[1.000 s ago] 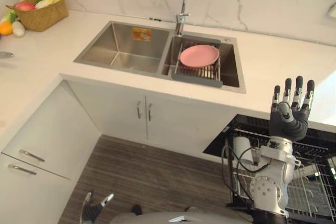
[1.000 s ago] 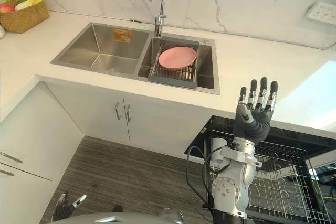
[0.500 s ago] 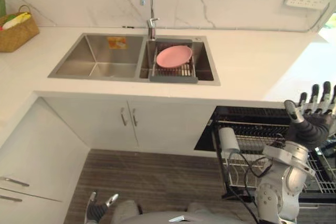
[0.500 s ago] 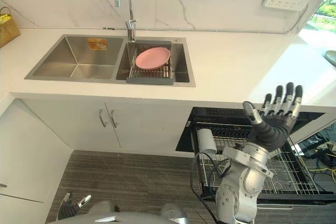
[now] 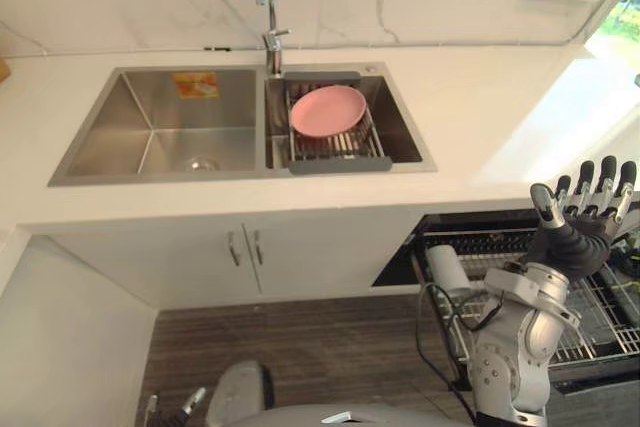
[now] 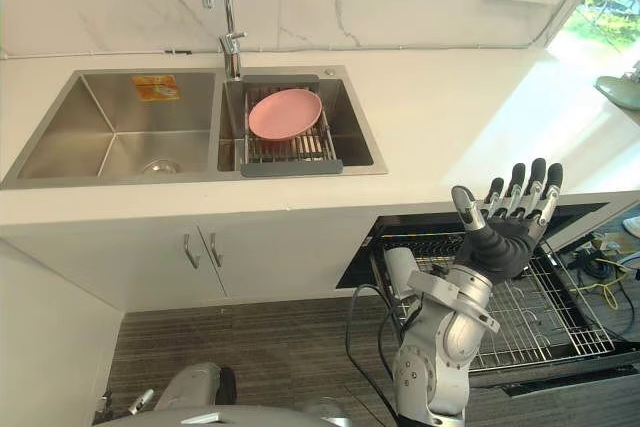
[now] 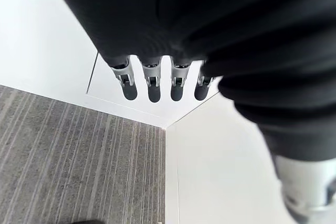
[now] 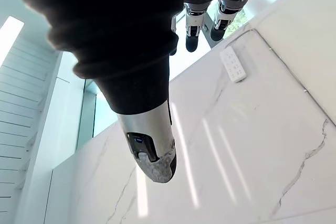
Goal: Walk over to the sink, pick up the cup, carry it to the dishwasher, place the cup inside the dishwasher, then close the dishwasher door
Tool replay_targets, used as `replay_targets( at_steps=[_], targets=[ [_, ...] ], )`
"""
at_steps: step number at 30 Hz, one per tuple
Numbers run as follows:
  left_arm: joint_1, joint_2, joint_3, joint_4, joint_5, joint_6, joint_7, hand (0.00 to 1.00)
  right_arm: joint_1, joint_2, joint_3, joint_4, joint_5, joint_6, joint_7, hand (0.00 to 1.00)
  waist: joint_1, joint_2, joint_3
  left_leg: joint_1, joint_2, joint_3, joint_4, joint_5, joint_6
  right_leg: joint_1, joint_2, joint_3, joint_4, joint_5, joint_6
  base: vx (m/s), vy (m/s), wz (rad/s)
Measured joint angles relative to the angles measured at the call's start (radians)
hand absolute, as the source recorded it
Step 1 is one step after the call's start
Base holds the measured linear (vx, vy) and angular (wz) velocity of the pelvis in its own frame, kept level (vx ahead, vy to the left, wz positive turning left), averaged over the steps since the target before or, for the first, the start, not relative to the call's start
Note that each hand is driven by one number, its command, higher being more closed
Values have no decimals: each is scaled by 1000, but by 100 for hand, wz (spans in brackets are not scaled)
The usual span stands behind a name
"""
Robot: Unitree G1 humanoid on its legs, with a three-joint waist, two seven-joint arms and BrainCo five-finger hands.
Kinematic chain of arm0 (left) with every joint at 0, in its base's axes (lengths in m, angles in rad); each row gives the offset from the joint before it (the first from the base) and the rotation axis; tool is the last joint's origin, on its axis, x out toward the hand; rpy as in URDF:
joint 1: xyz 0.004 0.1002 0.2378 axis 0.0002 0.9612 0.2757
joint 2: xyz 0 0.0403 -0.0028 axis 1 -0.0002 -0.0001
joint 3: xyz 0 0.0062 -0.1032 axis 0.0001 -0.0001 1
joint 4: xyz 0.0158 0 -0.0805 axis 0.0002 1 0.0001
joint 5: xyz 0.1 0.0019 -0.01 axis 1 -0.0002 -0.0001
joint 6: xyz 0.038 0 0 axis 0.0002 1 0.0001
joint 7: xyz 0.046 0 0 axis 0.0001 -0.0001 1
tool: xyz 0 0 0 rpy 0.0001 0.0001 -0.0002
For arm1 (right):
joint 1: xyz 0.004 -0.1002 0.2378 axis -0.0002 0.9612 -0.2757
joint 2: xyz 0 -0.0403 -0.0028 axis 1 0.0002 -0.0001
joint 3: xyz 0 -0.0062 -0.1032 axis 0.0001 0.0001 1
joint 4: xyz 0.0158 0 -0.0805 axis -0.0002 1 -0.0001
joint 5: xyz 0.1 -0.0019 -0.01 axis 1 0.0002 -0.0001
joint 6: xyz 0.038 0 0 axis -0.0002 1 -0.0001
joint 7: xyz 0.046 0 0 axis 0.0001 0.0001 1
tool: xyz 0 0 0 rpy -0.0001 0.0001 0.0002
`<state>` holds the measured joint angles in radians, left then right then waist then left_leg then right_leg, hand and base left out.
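Left wrist view: left hand (image 7: 152,80) hangs low, fingers straight, empty. Sink (image 5: 150,97), far left, holds a pink plate (image 5: 327,110). White cylinder, probably the cup (image 5: 441,269), lies in the dishwasher rack (image 6: 540,317). Right hand (image 5: 575,237) is raised to its right, fingers spread, empty. Slide the rack fully home before closing the door.

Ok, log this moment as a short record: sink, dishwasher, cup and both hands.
sink: two steel basins; a pink plate lies on a drain rack in the right one
dishwasher: open, wire rack pulled out
cup: white, in the wire rack at its left end
right hand: raised above the wire rack, fingers straight, holding nothing
left hand: low above the floor, fingers straight, holding nothing
next step: taking the pink plate from the drain rack
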<state>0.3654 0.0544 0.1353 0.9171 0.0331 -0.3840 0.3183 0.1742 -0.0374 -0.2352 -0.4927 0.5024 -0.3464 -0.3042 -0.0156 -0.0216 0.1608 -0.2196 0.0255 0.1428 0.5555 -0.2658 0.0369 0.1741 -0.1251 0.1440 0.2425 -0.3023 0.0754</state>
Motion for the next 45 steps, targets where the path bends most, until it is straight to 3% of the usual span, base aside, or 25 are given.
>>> replay_targets(
  at_steps=[3,4,5,7,8,9,13,15,16,17,20,22,25,27,32,36,41,45],
  targets=[
    [-36,12,1,1,-1,-1,0,0,-15,0,-34,0,-1,7,0,0,11,-20,-33,47,-41,4,-87,1,22,-58,-16,3,119,45,26,256,157,6],
    [-44,15,0,5,-1,-2,-1,0,-29,0,-33,0,-2,10,0,0,14,-25,-36,75,-46,9,-125,1,24,-102,-17,2,218,65,71,222,108,-23],
    [-49,18,-1,6,0,-6,0,0,-49,1,-23,3,-12,13,1,0,19,-27,-32,139,-55,22,-189,-2,32,-211,-30,-11,441,132,170,269,119,-28],
    [-50,28,-8,6,0,-9,-1,0,-56,8,-10,25,-43,14,7,0,15,-33,-38,199,-68,28,-248,9,52,-318,-62,-72,641,112,108,228,74,-13],
    [-49,36,-15,7,1,-10,0,0,-61,12,-4,55,-52,14,14,0,9,-38,-43,235,-69,34,-288,16,51,-370,-85,-148,689,85,52,225,30,2],
    [-57,42,-21,6,2,-11,-5,0,-66,12,5,80,-58,14,29,0,10,-38,-44,261,-66,35,-314,23,41,-408,-93,-206,663,65,17,220,13,3],
    [-108,42,-30,-5,3,-11,-36,0,-66,6,36,86,-79,14,54,0,2,-16,-37,295,-21,19,-329,33,14,-453,-72,-330,364,62,-4,325,-76,9],
    [-116,45,-40,-5,3,-11,-43,0,-68,-17,35,86,-79,14,77,0,-2,3,-38,315,23,8,-319,10,-30,-434,-11,-317,133,151,-21,272,-127,4],
    [-112,61,-51,-5,2,-11,-43,0,-61,-27,35,78,-78,14,83,0,-11,-19,-50,329,22,-3,-306,-11,-60,-397,0,-288,-23,320,-42,398,-253,24],
    [-116,64,-58,4,3,-5,-44,0,-62,-52,28,76,-78,14,86,0,-16,-26,-60,352,30,-19,-288,-49,-86,-356,10,-267,-54,384,-3,337,-226,17],
    [-114,15,-68,-1,14,-6,-43,0,-64,-101,8,75,-81,28,84,0,-18,32,-50,338,65,-70,-338,-35,-88,-306,44,-281,-91,382,-19,230,-174,14],
    [-105,17,-67,-2,37,-7,-42,0,-61,-102,-10,75,-143,67,83,0,-12,38,-50,348,68,-83,-351,-19,-86,-276,46,-294,-120,378,-16,109,-90,28],
    [-96,27,-63,-1,60,-8,-42,0,-62,-132,28,72,-265,138,109,0,9,25,-45,367,67,-90,-365,-17,-89,-235,47,-295,-167,388,-5,10,-9,16],
    [-78,36,-58,3,64,-8,-43,0,-63,-171,68,67,-381,192,161,0,20,13,-50,370,64,-90,-365,-17,-89,-207,48,-296,-217,413,0,-32,10,2],
    [-58,66,-54,22,69,-7,-44,0,-74,-296,129,34,-575,271,283,0,32,-4,-48,370,55,-91,-367,-18,-87,-173,46,-297,-290,457,1,-29,4,2],
    [-60,75,-50,46,75,-8,-63,0,-124,-379,157,38,-819,358,409,0,34,-10,-46,370,53,-94,-366,-17,-88,-168,45,-296,-303,469,-1,-8,-2,0],
    [-70,79,-50,46,89,1,-64,0,-188,-449,228,53,-1069,399,509,0,32,-16,-43,368,53,-116,-366,-15,-91,-152,45,-311,-323,477,-4,-8,-10,7],
    [-91,88,-51,46,91,13,-64,0,-266,-454,301,122,-1219,418,564,0,44,-25,-39,359,52,-131,-367,-10,-92,-152,45,-327,-323,477,-5,-7,-12,13]
  ],
)
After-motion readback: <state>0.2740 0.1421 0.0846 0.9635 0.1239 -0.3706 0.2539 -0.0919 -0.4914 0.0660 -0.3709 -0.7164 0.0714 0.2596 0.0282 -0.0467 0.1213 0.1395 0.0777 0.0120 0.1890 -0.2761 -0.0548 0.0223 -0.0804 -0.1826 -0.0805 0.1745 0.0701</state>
